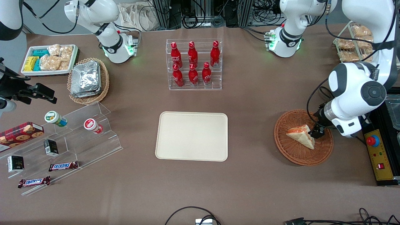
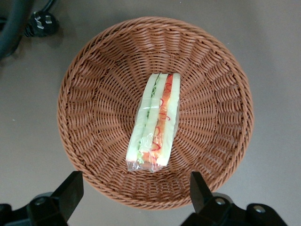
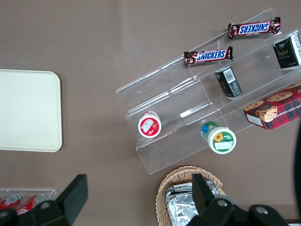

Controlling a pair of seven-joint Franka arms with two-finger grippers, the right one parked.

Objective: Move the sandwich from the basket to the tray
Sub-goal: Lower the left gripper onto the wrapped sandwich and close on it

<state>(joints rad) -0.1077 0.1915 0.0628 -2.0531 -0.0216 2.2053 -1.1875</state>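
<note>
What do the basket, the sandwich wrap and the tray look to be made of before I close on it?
The basket looks like woven wicker or rattan, reddish-brown and ribbed. The sandwich seems wrapped in thin clear film: it shows glare and crinkles at one end. The tray looks like matte cream moulded plastic, smooth with a low rim. The gripper hangs open above the basket.

Bright even overhead light, soft shadows, sharp focus, some glare

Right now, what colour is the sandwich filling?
Orange-red and green, clearest in the left wrist view: sandwich.
</note>
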